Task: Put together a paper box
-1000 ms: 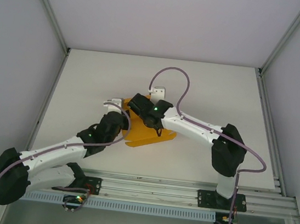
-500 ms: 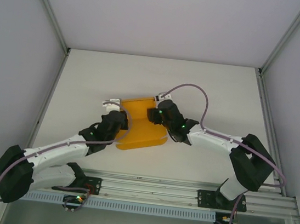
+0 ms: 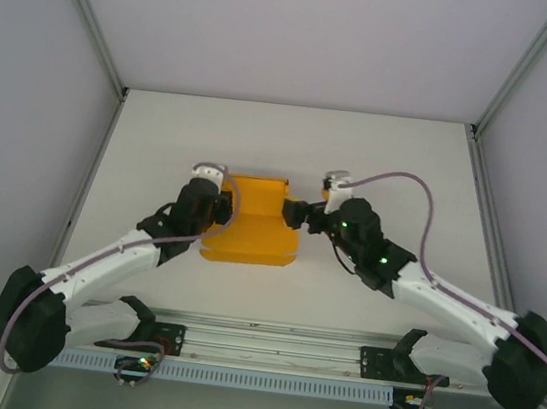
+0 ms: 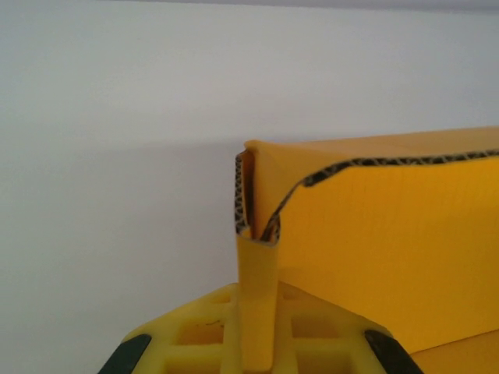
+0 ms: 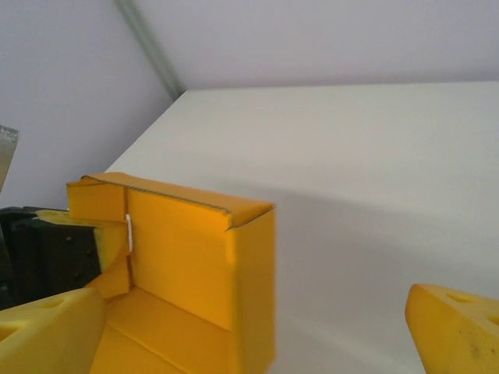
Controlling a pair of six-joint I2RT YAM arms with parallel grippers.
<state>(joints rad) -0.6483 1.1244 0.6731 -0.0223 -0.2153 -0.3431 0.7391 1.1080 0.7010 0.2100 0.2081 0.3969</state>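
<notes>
Swung away from above the card a second ago, the right gripper [image 3: 304, 215] now sits just right of the orange-yellow corrugated card box [image 3: 249, 234]. The box itself has turned square to the near edge of the white table [image 3: 390, 159]. It lies at the centre of the top view, half folded. In the right wrist view its far wall and one side wall stand upright over a flat panel. The right jaws are wide apart, with one yellow fingertip [image 5: 456, 327] at the lower right and the other at the lower left, and nothing is held between them. The left gripper [image 3: 215, 205], at the box's left edge, has its jaws clamped on a narrow card flap at the left corner.
</notes>
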